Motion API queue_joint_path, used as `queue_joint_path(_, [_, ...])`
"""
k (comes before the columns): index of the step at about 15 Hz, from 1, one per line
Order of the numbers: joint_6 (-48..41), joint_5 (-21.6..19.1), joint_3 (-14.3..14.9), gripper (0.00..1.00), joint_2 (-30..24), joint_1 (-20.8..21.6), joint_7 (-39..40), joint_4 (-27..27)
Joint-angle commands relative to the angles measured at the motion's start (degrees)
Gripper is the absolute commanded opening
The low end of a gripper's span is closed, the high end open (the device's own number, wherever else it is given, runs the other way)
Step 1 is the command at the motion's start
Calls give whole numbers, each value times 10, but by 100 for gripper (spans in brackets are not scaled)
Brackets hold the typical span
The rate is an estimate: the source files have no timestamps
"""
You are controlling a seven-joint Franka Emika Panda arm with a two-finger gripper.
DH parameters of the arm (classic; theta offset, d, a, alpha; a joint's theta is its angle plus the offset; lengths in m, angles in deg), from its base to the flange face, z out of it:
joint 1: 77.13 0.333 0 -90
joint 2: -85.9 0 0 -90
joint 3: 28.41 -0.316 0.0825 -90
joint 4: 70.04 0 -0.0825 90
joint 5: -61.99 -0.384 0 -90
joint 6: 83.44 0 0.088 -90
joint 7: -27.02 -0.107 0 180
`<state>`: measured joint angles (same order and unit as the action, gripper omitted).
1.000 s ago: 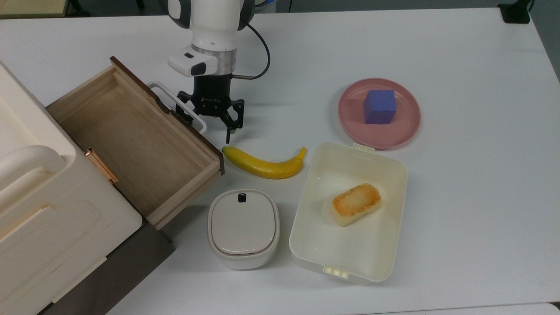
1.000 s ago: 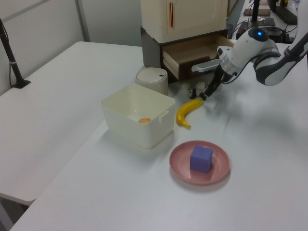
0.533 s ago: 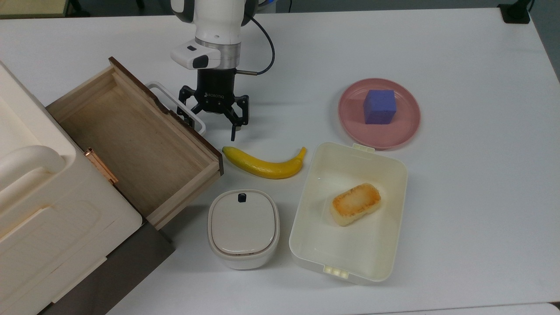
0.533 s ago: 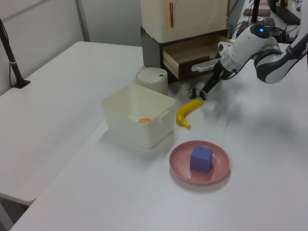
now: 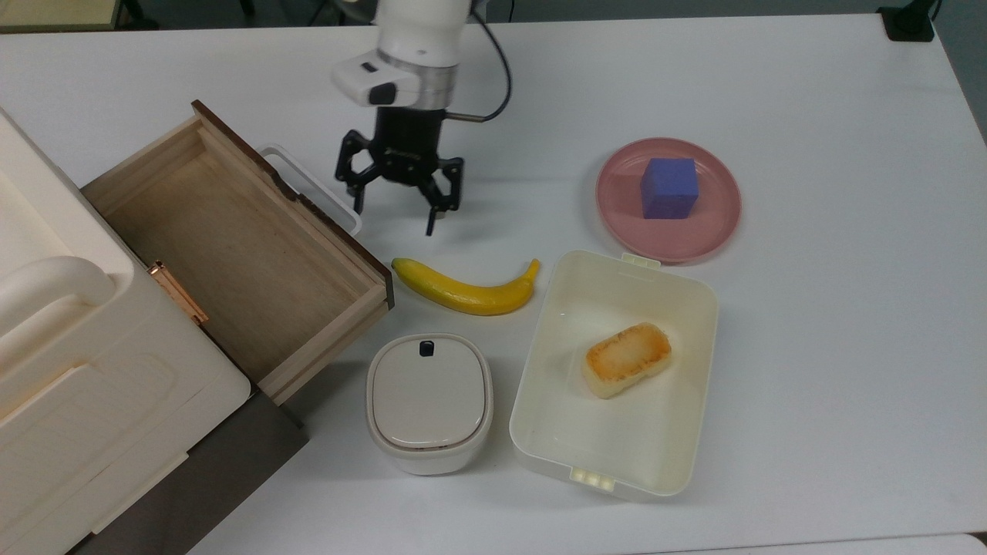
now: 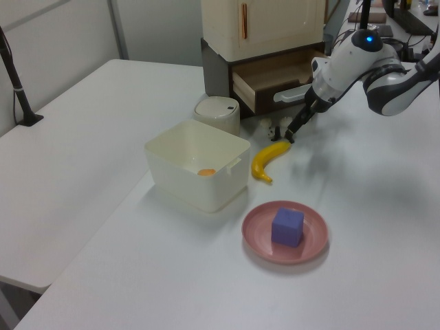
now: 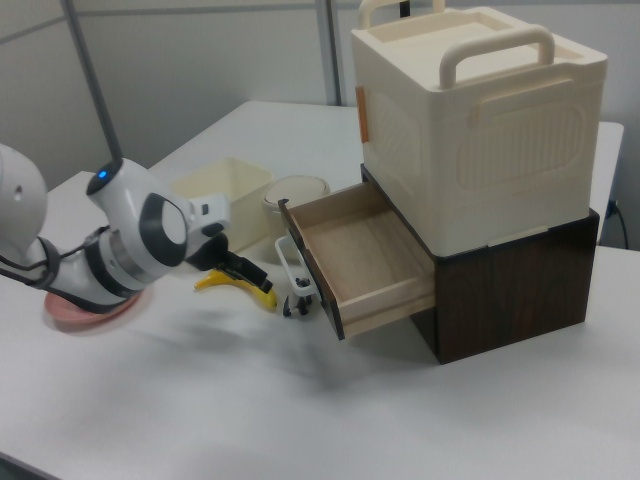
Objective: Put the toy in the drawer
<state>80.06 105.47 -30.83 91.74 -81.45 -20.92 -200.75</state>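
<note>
So in the top view, the gripper (image 5: 395, 217) hangs over the white table (image 5: 810, 324) with its black fingers spread apart and nothing between them. It sits just right of the drawer (image 5: 231, 247), close to the white loop handle (image 5: 308, 185) on the dark front panel, and just on the far side of the banana (image 5: 466, 287). The drawer is pulled out and its light-wood floor is bare. Near the banana there's a small cream lidded container (image 5: 429, 401) and, to its right, a cream tub (image 5: 617, 370) with a toasted bread-looking piece (image 5: 626, 359) inside. Farther right a pink plate (image 5: 713, 223) carries a blue-purple cube (image 5: 669, 187). I can't make out the toy from up here.

Left view: the gripper (image 6: 293, 130) points down at the table right at the far tip of the banana (image 6: 267, 160), and I can't tell how the fingers stand from this side. The toy (image 6: 275, 128) is a tiny black-and-white speck standing on the table just left of the fingertips, in front of the open drawer (image 6: 271, 79) and to the right of the lidded container (image 6: 218, 114). Tub (image 6: 199, 172) and plate (image 6: 313, 251) with the cube (image 6: 287, 227) sit nearer the camera.

Right view: the toy (image 7: 297, 303) stands on the table right below the drawer's (image 7: 360, 255) front panel, outside it. The gripper (image 7: 252, 275) reaches in from the left, near the toy but apart from it, with the banana (image 7: 238, 284) showing just beneath it.
</note>
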Motion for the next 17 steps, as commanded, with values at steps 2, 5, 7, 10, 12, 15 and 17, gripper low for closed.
queue_joint_path(2, [-70,-33,-24,100,-24,17,-29,-10])
queue_joint_path(5, [-178,-123,-73,100,-33,24,-24,36])
queue_joint_path(7, [-251,-196,-99,100,-34,21,31,65])
queue_joint_path(10, [-451,-428,-125,100,-34,-3,291,175])
queue_joint_path(12, [-529,-494,-125,100,-47,-33,364,215])
queue_joint_path(15, [-473,-493,-125,100,-95,-33,364,153])
queue_joint_path(17, [-453,-494,-124,100,-136,-36,362,110])
